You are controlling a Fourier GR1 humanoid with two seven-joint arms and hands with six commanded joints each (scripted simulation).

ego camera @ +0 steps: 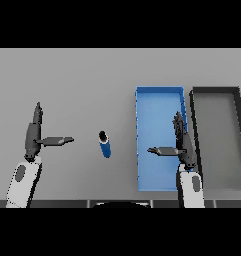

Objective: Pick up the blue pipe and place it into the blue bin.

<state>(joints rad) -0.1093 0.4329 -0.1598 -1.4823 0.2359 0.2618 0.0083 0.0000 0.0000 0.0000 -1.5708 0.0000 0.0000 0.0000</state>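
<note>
Two open hands wait: the blue pipe (105, 144) lies lengthwise between them, left hand (34, 135) slightly nearer, right hand (182, 142) hanging above the blue bin (154, 100).

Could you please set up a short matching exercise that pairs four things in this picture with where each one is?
Things:
1. blue pipe
2. blue bin
3. dark bin
4. right hand

Places:
A. at the far right of the table
B. over the right side of the blue bin, fingers straight
C. on the table between the left hand and the blue bin
D. just left of the dark bin

Pairs: 1-C, 2-D, 3-A, 4-B
</note>
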